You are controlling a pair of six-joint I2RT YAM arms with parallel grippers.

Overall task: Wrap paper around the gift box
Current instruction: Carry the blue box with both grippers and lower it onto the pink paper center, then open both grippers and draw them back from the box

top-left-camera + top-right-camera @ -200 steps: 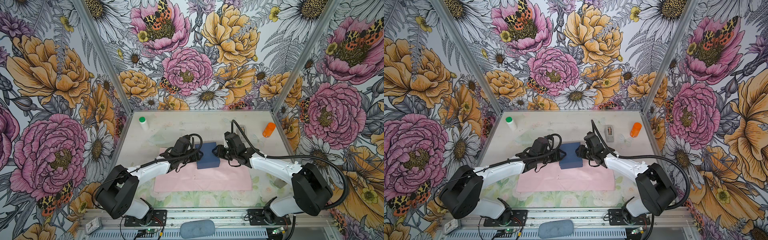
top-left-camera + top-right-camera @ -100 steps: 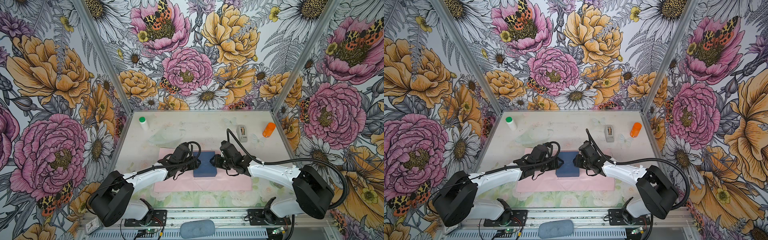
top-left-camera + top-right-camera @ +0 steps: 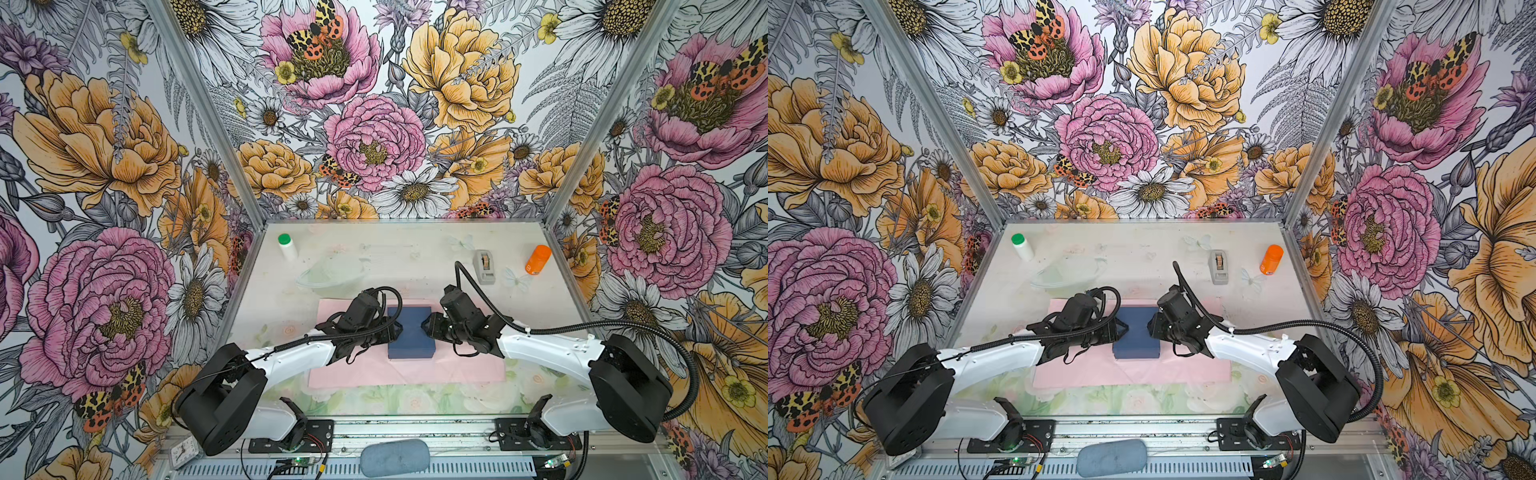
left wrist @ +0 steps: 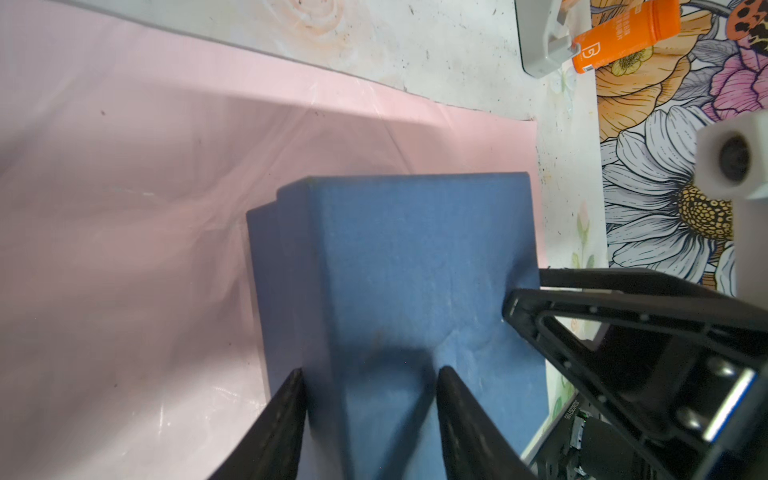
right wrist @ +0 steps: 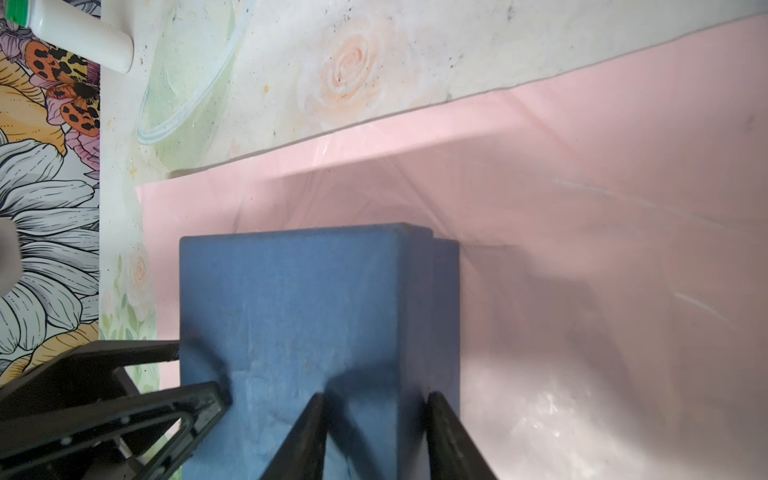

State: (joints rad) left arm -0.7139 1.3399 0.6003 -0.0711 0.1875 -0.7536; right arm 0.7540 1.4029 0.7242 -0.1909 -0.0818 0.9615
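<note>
The navy-blue gift box (image 3: pixel 411 338) (image 3: pixel 1136 340) sits over the middle of the pale-pink paper (image 3: pixel 457 370) (image 3: pixel 1183 370), which lies flat on the table. My left gripper (image 3: pixel 397 328) (image 4: pixel 368 372) is shut on the box's left edge, one finger on top and one at the bottom edge. My right gripper (image 3: pixel 426 328) (image 5: pixel 376 395) is shut on the right edge the same way. The wrist views show the gift box (image 4: pixel 415 257) (image 5: pixel 291 299) with the paper (image 4: pixel 124 208) (image 5: pixel 602 208) spread beneath. Whether the box touches the paper I cannot tell.
A grey tape dispenser (image 3: pixel 484 266) and an orange bottle (image 3: pixel 538 259) lie at the back right. A white bottle with a green cap (image 3: pixel 286 246) lies at the back left, with a clear plastic bowl (image 3: pixel 332 270) just beyond the paper's far edge.
Both grippers have carried the box from the paper's far edge toward the front, down to the middle of the sheet. Both grips stay the same.
</note>
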